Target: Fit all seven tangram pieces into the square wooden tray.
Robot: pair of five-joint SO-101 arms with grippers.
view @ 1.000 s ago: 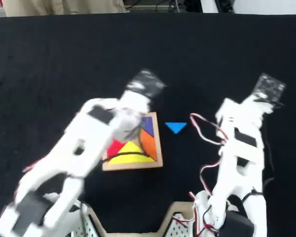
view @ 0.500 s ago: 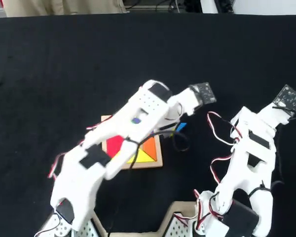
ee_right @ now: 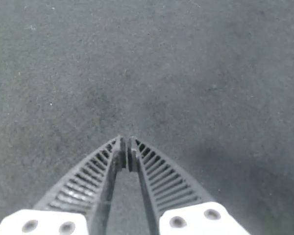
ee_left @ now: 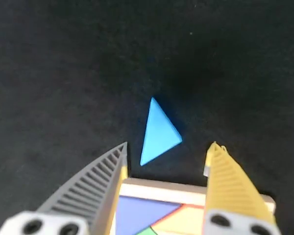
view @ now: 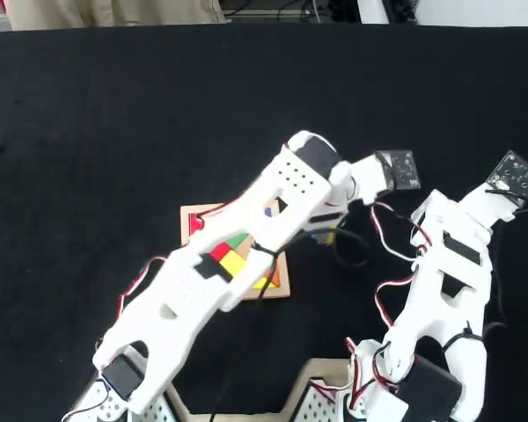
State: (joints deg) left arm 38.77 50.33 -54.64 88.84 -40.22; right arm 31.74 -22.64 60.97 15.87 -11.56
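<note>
At the near edge of the black table [view: 88, 132] stand the two bases; from the near left corner the left arm [view: 202, 290] stretches slantwise toward the middle of the surface and lies over much of the square wooden tray [view: 191, 215], which rests flat a little nearer the near edge than the far one; in the tray's far left corner a red piece [view: 196, 224] shows, and by its near right corner a yellow piece [view: 266, 283]; much of the rest of its filling is covered by the arm in the high view; in the left wrist view the tray's pale rim [ee_left: 161, 188] runs between the fingers, with a blue-violet piece [ee_left: 142, 213] and a yellow one [ee_left: 186, 218] seated inside it; the left gripper [ee_left: 169, 145] hangs above that rim with its jaws apart, one finger grey [ee_left: 103, 181] and one yellow [ee_left: 225, 181], gripping nothing; just past the rim, on the bare cloth and not touching the wood, lies the blue triangle [ee_left: 159, 132], flat, its lower end level with the two fingertips and between them; the right arm [view: 440, 281] rises from the near right corner toward the right edge, well apart from the tray; the right gripper [ee_right: 126, 147] has its jaws together on nothing, above bare cloth.
</note>
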